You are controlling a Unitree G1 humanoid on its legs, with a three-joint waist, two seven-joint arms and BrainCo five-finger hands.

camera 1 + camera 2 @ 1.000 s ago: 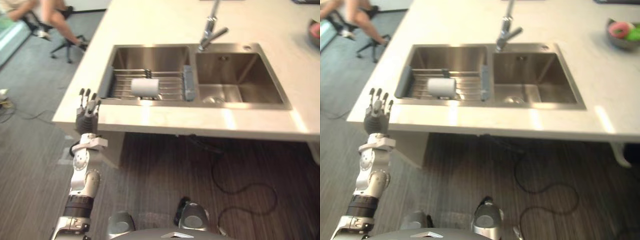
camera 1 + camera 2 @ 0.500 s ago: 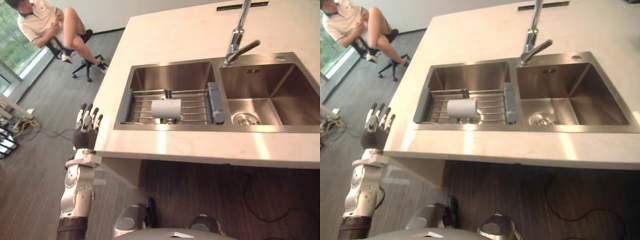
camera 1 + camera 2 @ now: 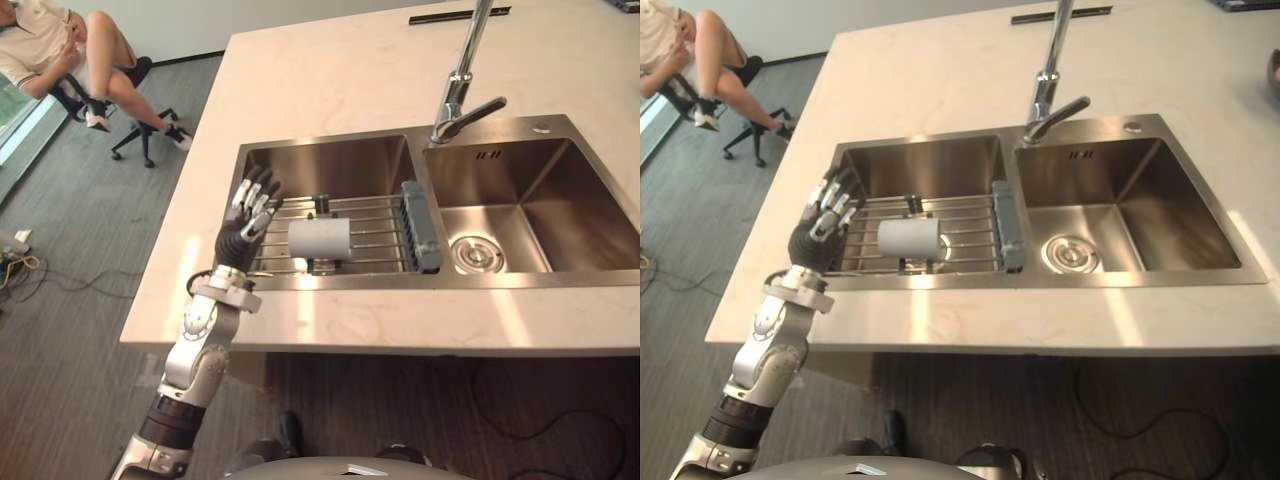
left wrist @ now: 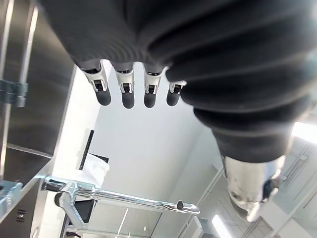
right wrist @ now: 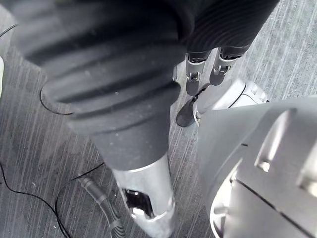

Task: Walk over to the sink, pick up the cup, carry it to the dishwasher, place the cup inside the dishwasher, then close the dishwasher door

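Observation:
A pale cup (image 3: 320, 238) lies on its side on a wire rack (image 3: 375, 212) across the left basin of the steel sink (image 3: 330, 165). My left hand (image 3: 246, 222) is raised over the sink's left rim, just left of the cup and apart from it. It is open and holds nothing; the left wrist view shows its fingers (image 4: 124, 94) straight. My right hand (image 5: 198, 74) hangs low over the floor with relaxed fingers, open and holding nothing.
A tall tap (image 3: 455, 100) stands behind the divider between the basins. The right basin (image 3: 530, 200) holds only its drain. The pale worktop (image 3: 330, 70) surrounds the sink. A person (image 3: 50, 45) sits on a chair at the far left.
My left hand has come up from beside the worktop's left edge to over the sink's left rim, close to the cup. The camera has also shifted; the cup lies as before.

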